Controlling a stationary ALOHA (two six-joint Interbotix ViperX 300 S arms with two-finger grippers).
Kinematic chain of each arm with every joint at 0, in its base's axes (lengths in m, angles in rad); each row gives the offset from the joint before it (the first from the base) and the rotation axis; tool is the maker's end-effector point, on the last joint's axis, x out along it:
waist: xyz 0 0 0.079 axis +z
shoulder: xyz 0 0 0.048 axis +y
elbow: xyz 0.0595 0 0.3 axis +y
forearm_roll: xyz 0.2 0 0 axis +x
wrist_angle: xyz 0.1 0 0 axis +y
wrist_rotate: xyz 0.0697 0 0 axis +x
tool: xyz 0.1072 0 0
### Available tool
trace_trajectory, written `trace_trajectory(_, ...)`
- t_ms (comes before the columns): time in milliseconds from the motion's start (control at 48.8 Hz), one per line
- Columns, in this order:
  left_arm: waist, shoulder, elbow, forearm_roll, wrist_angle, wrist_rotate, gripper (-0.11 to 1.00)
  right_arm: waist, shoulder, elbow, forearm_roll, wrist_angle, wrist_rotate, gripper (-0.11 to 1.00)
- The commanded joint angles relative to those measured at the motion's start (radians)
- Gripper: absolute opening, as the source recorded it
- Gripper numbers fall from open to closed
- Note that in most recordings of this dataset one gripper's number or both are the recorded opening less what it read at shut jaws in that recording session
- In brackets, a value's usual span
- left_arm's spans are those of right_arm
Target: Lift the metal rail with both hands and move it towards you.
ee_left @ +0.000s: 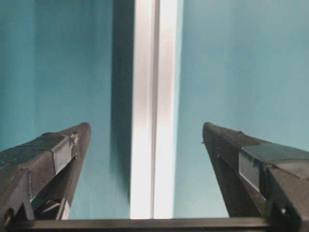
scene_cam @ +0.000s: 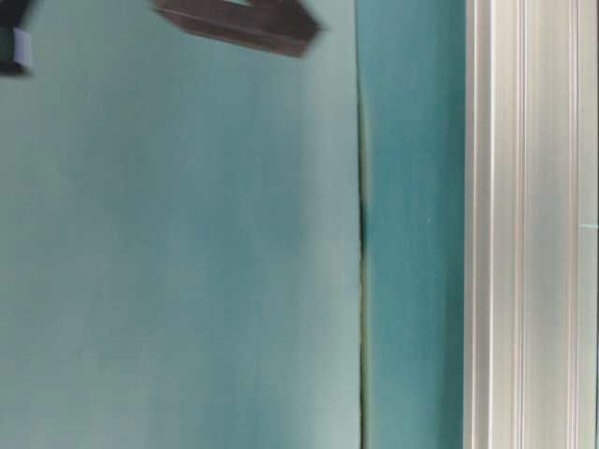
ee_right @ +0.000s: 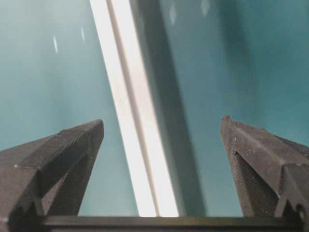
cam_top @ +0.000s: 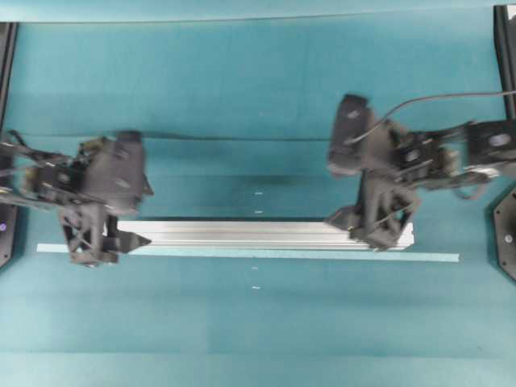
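Observation:
The metal rail (cam_top: 258,233) is a long grooved silver bar lying left to right across the teal mat. My left gripper (cam_top: 122,231) is at its left end, open. In the left wrist view the rail (ee_left: 154,145) runs between the black fingers of the left gripper (ee_left: 146,128), with teal showing on both sides. My right gripper (cam_top: 372,227) is near the rail's right end, also open. In the right wrist view the rail (ee_right: 140,159) passes between the spread fingers of the right gripper (ee_right: 161,121) without touching them. Nothing is held.
A thin pale tape strip (cam_top: 282,254) lies along the rail's near side and extends past both ends. Black frame parts (cam_top: 506,234) stand at the side edges. The table-level view shows the rail (scene_cam: 524,224), a mat seam (scene_cam: 361,234) and a dark finger (scene_cam: 239,21).

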Motion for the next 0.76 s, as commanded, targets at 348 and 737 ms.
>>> trace_trajectory(348, 0.006, -0.233, 0.072, -0.002, -0.249, 0.014, 0.99, -0.011, -0.176, 0.041, -0.035, -0.118, -0.017, 0.99)
trace_trajectory(737, 0.017, -0.313, 0.081, -0.002, -0.261, 0.011, 0.99, -0.011, -0.342, 0.133, -0.035, -0.268, -0.021, 0.99)
